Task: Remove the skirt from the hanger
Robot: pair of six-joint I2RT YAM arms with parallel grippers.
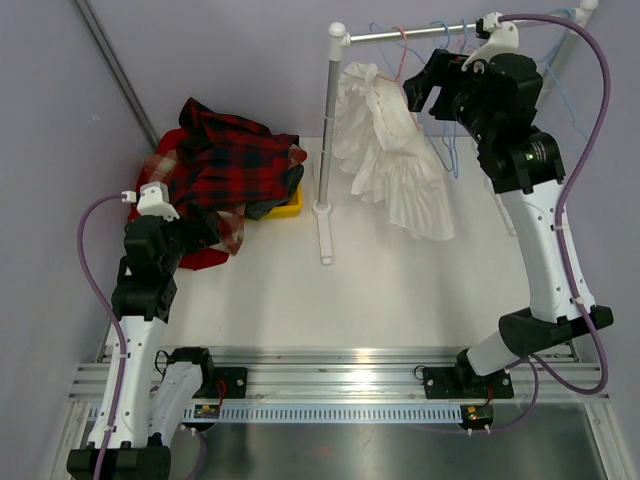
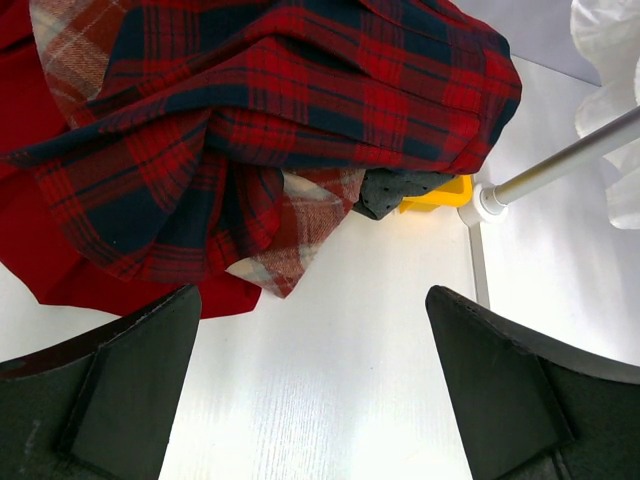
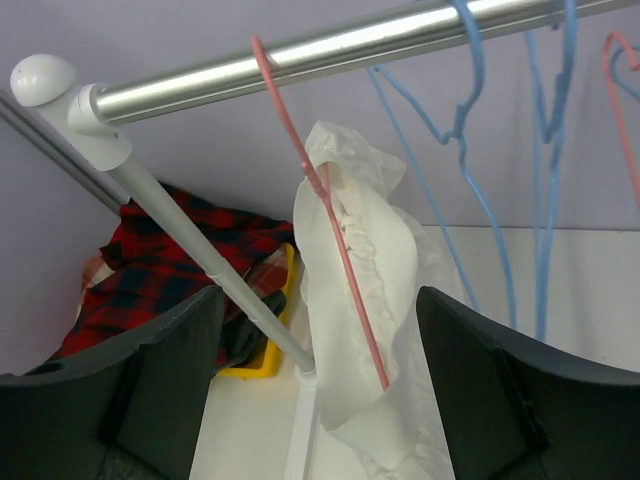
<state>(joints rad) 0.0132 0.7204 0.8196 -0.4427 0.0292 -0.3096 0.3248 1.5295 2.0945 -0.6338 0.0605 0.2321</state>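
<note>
Skirt point(image 1: 385, 150), white and ruffled, hangs on the pink hanger point(image 3: 320, 190) from the rail point(image 1: 420, 33). Facing it, the right claw point(image 3: 320, 295) gapes apart; the left claw point(image 2: 312, 300), also apart, hovers over the worktop point(image 1: 400, 290) near plaid clothes point(image 1: 225, 160).

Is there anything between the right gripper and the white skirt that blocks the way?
Nothing visible does. The right gripper is open, and the skirt on its pink hanger hangs straight ahead of it. The rack post stands to one side and the blue hangers to the other, both off the path.
</note>
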